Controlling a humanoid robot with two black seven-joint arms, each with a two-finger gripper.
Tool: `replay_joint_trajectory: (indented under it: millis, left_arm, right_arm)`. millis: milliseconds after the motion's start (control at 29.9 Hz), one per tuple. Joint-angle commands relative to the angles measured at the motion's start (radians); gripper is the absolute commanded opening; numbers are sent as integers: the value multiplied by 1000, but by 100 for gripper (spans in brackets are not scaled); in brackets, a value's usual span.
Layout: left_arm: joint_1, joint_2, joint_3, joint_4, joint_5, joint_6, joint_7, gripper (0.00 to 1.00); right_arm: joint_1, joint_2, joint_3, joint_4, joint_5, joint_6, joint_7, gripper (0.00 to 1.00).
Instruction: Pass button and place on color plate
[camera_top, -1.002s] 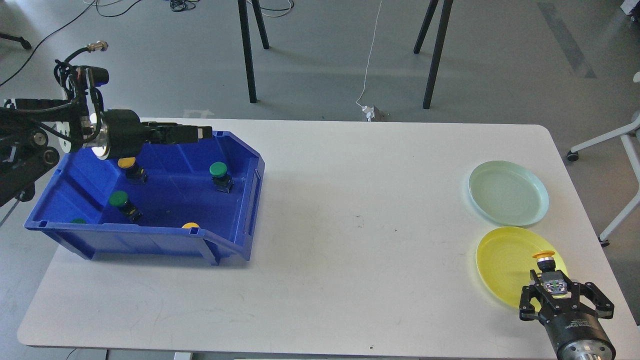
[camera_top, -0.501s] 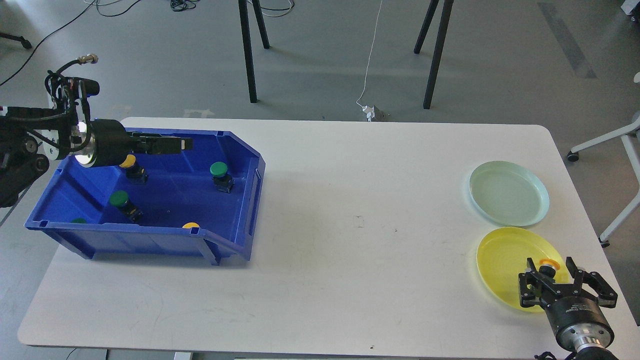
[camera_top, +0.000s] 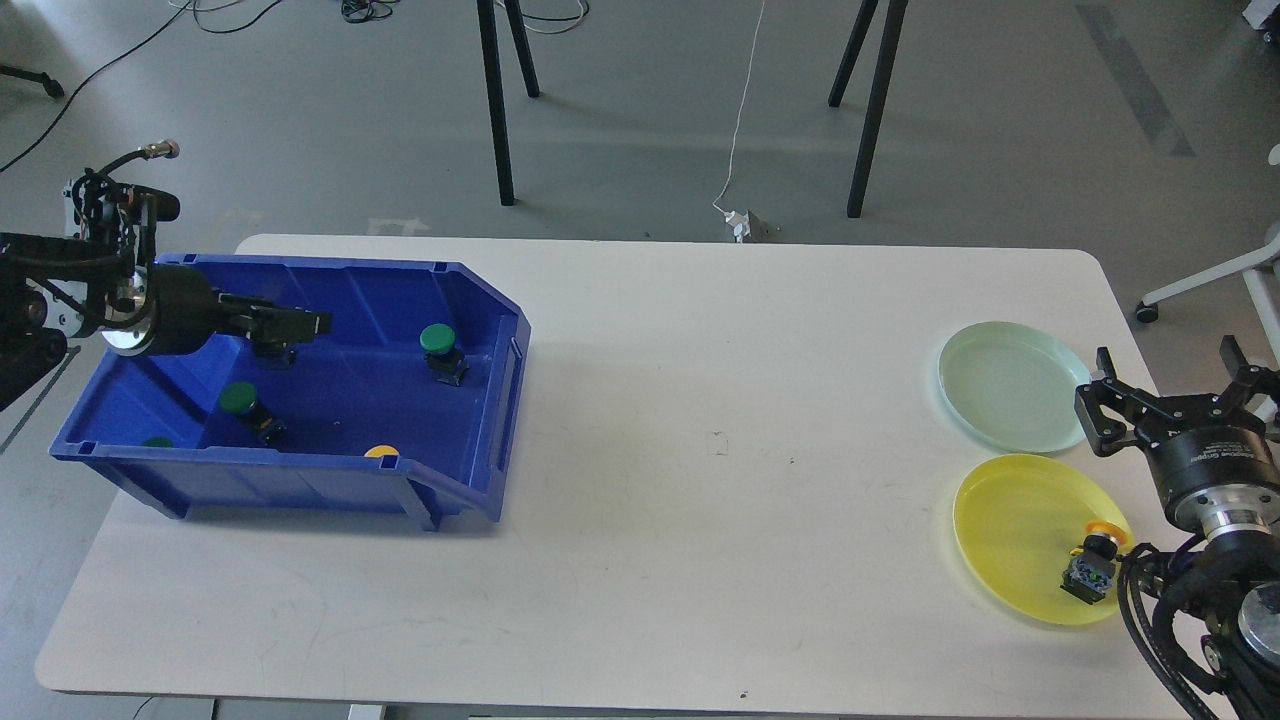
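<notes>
A yellow-capped button (camera_top: 1092, 565) lies tipped on its side on the yellow plate (camera_top: 1010, 520), near its right rim. My right gripper (camera_top: 1170, 385) is open and empty, raised above the table's right edge, beside the pale green plate (camera_top: 1005, 385). My left gripper (camera_top: 300, 322) hangs high over the blue bin (camera_top: 300, 485), at its back left, over a button's black body (camera_top: 272, 351). Its fingers show as one dark bar. Also in the bin are two green buttons (camera_top: 437, 342) (camera_top: 240, 400), a yellow cap (camera_top: 380, 451) and a green cap (camera_top: 157, 441) half hidden by the front wall.
The white table (camera_top: 700, 400) runs between the bin on the left and the two plates on the right. Black stand legs (camera_top: 495, 110) and a cable lie on the floor beyond the far edge. A chair base (camera_top: 1220, 290) stands at the right.
My right gripper let go of the yellow button, which now lies on the yellow plate, and drew up and back toward the pale green plate. My left gripper moved left and down over the bin.
</notes>
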Motion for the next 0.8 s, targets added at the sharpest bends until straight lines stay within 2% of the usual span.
replay_joint_trajectory:
  millis: [0,234,601,668,768]
  left_arm:
    - [-1,0,43,41,24,0,0,96]
    - [-4,-11,145,97,24,1,0,96]
    - [4,-83,168,182,22,7,0,96]
    - [4,-89,171,188,21,7,0,95]
    - [12,-98,174,194,22,7,0,96]
  right_arm:
    - [-1,-14,-3,-2,-1,4,0,99]
    - [-5,-14,-2,-2,-1,4,0,99]
    - [6,-18,-5,-1,-1,9,-1,99]
    - [43,-40,-15,-2,-2,10,-3,99]
    - [182,-133,-127,-9,-5,10,-4,99]
